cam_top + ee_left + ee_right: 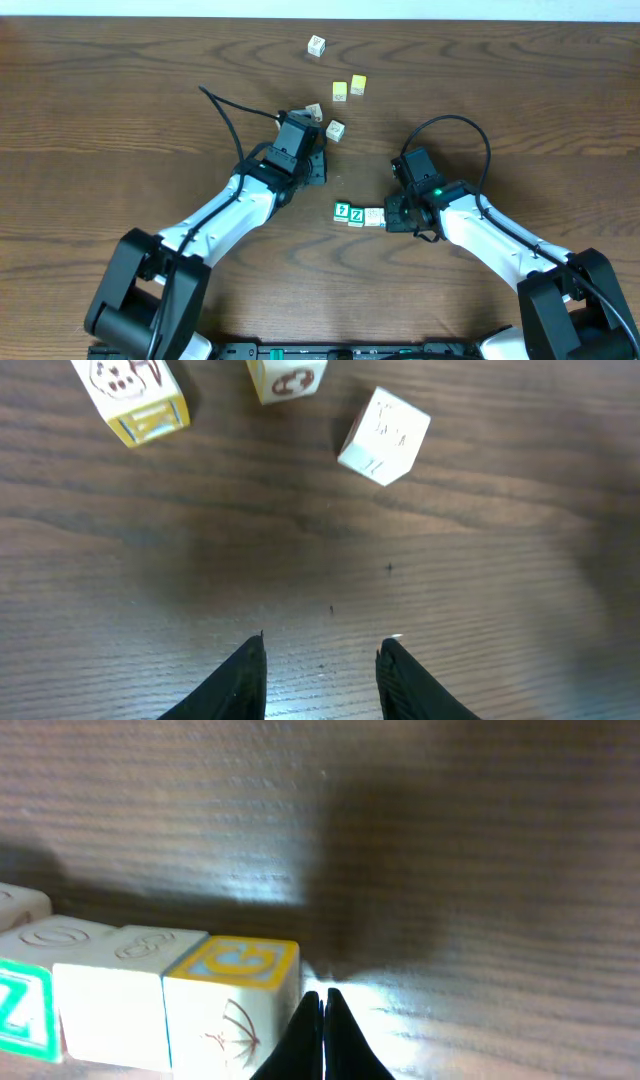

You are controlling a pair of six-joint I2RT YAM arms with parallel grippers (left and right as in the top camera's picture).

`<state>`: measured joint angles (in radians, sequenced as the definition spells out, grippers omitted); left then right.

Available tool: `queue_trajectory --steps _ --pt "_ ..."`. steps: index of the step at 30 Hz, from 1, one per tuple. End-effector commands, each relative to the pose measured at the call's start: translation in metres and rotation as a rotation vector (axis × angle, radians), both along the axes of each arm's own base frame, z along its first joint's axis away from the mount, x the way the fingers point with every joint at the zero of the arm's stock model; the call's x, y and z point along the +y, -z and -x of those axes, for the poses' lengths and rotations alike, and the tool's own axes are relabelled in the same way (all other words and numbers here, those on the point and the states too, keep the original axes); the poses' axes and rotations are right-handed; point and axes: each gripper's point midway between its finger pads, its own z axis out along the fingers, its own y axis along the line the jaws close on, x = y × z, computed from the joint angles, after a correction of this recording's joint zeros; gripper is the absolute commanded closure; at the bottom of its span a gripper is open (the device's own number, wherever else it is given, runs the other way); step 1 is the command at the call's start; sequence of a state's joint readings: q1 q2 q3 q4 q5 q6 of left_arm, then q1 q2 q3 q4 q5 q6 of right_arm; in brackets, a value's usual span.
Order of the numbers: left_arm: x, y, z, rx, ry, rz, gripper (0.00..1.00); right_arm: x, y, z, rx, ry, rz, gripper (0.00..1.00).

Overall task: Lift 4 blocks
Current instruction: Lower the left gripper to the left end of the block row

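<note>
Pinched-shut right gripper [322, 1010] beside blocks [110, 1005], Z block [20, 1010] cropped; left gripper [326, 650] parted, empty, short of cubes [385, 435].

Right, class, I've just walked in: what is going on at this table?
Small blocks lie on a wooden table, and neither robot hand holds one. The right hand is shut and empty, its tips beside the end of a row of blocks. The left hand stands open over bare wood, short of three pale cubes. Nothing is lifted.
</note>
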<state>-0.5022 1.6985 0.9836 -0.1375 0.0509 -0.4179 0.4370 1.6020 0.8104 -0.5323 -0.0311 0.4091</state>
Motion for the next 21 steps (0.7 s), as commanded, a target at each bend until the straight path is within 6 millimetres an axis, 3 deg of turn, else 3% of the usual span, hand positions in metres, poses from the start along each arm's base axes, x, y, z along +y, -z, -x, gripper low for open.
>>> queue_trajectory --steps 1,21 --pt "0.000 0.004 0.004 0.011 0.012 0.003 0.63 -0.001 0.003 0.003 0.018 0.003 -0.001 0.99" --pt "-0.001 0.004 0.003 0.008 0.012 0.004 0.61 0.010 0.001 0.006 0.036 -0.014 -0.064 0.99"
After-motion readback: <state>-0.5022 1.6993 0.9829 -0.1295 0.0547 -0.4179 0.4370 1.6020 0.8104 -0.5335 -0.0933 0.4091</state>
